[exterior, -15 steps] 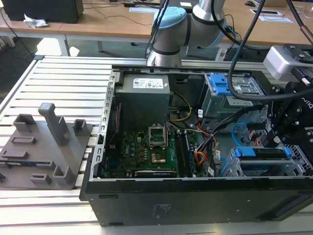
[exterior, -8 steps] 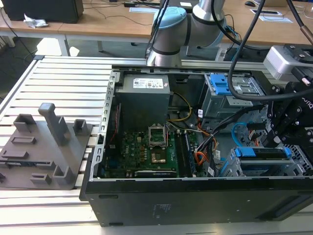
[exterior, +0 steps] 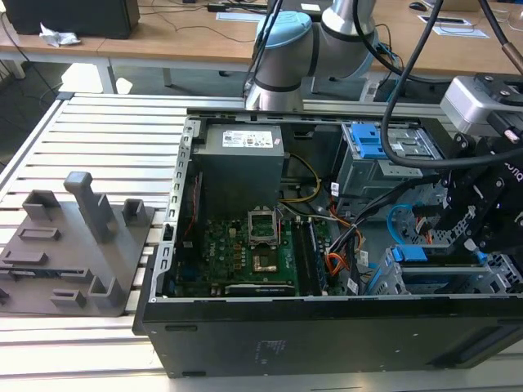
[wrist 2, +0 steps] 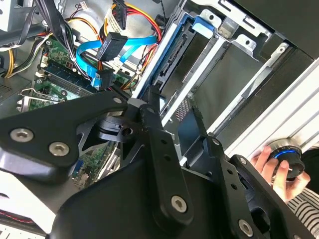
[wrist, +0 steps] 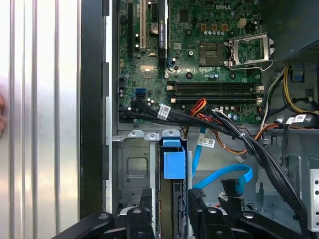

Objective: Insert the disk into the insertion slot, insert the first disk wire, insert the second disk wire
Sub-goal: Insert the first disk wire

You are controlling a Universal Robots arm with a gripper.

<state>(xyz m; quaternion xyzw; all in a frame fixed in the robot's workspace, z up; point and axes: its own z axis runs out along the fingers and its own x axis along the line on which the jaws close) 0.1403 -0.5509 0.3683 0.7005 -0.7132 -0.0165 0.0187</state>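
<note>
Gripper (wrist: 170,195) closest to the lens, black linkage across the foreground in both wrist views. Fingers (wrist: 145,199) apart, one to each side of the disk's outer end; cannot tell whether the pads touch it.

Disk (exterior: 425,255): lower right of the exterior view, standing on edge in the slot (exterior: 409,283), blue frame showing at the mouth. Looks pushed well in, so I judge step one done or all but done.

Second wire (wrist: 224,175): light-blue loop lying just beside the slot, dark plug (wrist: 230,189) hanging free, not on the disk. Not inserted. First wire: no plug seen on the disk, and I cannot tell which cable it is. Both wire steps look left to do.

Room:
- Slot walls close on both flats of the disk, so little sideways play.
- Black bundle (wrist: 249,144) crosses just past the slot mouth, near the blue loop; a crowded corner.
- Case wall (exterior: 327,327) runs along the slot's outer side, lower part of the exterior view.
- Open space above the motherboard (exterior: 245,245), centre frame.
- Person's hand (wrist 2: 273,167) on a knob at the worktop (exterior: 98,131) rail, outside the case.
</note>
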